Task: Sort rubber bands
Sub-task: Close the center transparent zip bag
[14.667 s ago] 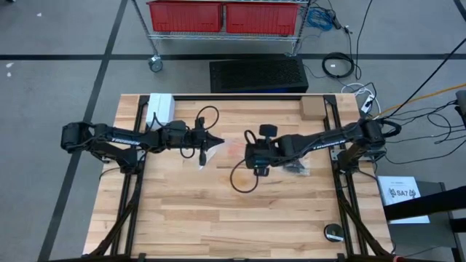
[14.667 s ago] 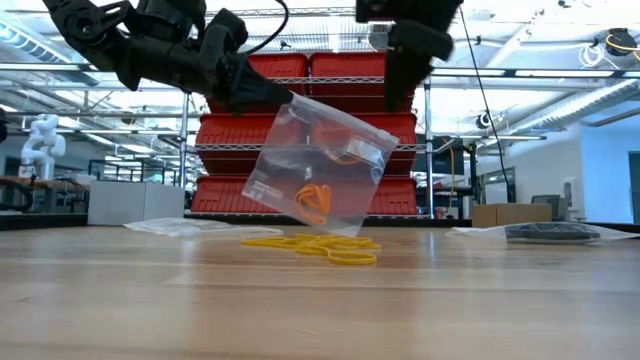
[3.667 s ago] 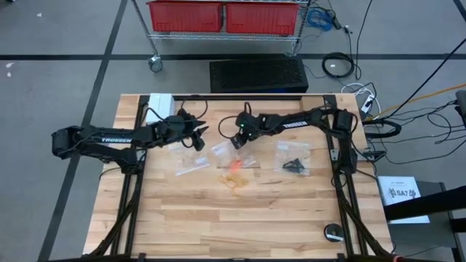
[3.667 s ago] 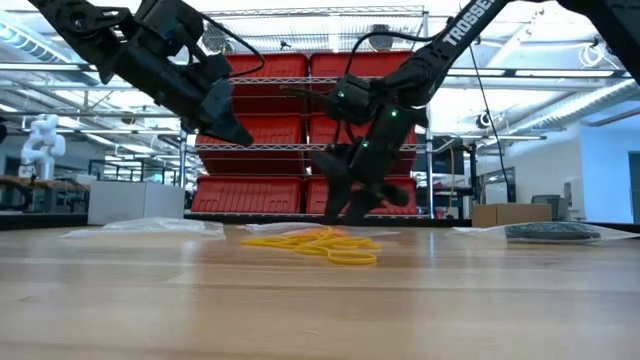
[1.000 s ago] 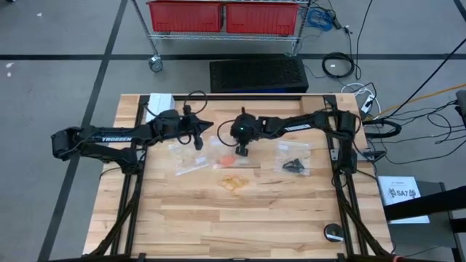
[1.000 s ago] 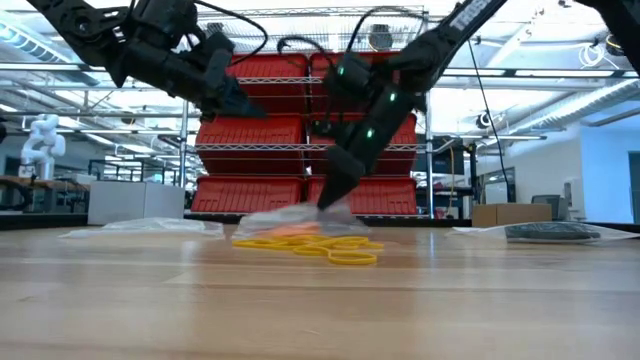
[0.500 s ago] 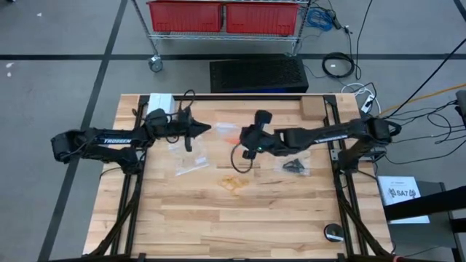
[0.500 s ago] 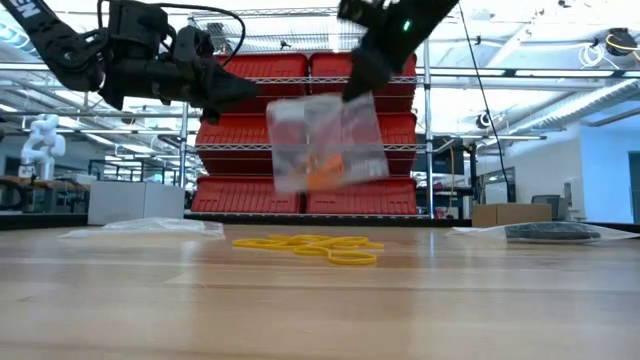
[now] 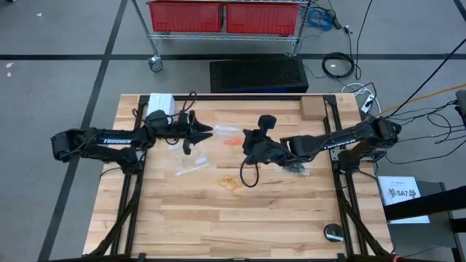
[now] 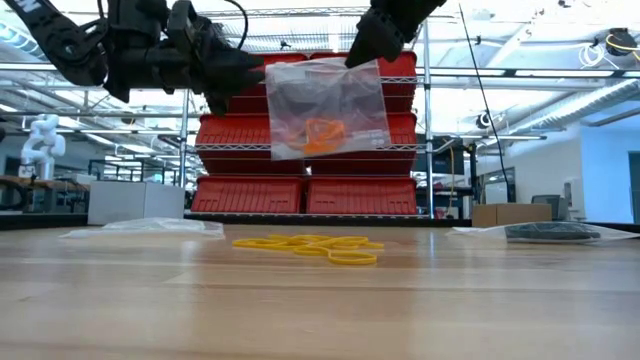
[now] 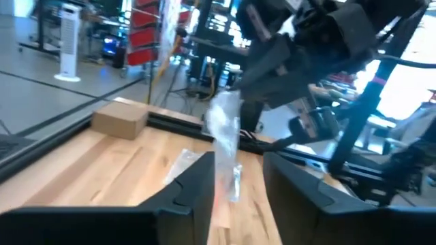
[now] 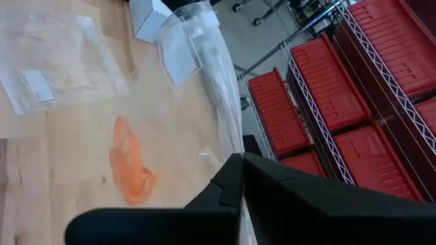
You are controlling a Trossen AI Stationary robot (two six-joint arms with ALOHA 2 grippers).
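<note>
From above, the right gripper (image 9: 246,140) hangs over the far middle of the table (image 9: 182,218), pinching a clear bag (image 9: 230,135) by one edge, with the left gripper (image 9: 207,132) just beside the bag's left edge. A tan heap of rubber bands (image 9: 233,183) lies nearer, on the wood, and two more bags lie flat to the left and right.

At table level the bag (image 10: 325,108) hangs well clear of the boards, orange bands (image 10: 320,133) gathered inside it and the yellow heap (image 10: 310,243) beneath.

The left wrist view shows its fingers (image 11: 194,187) partly open, the bag's edge (image 11: 225,136) between them but not yet gripped, as far as I can tell.

The right wrist view shows its fingers (image 12: 231,184) closed on the bag's rim (image 12: 214,82).

I'd say the orange bag is being passed or opened; next the left should close on the free edge.
</note>
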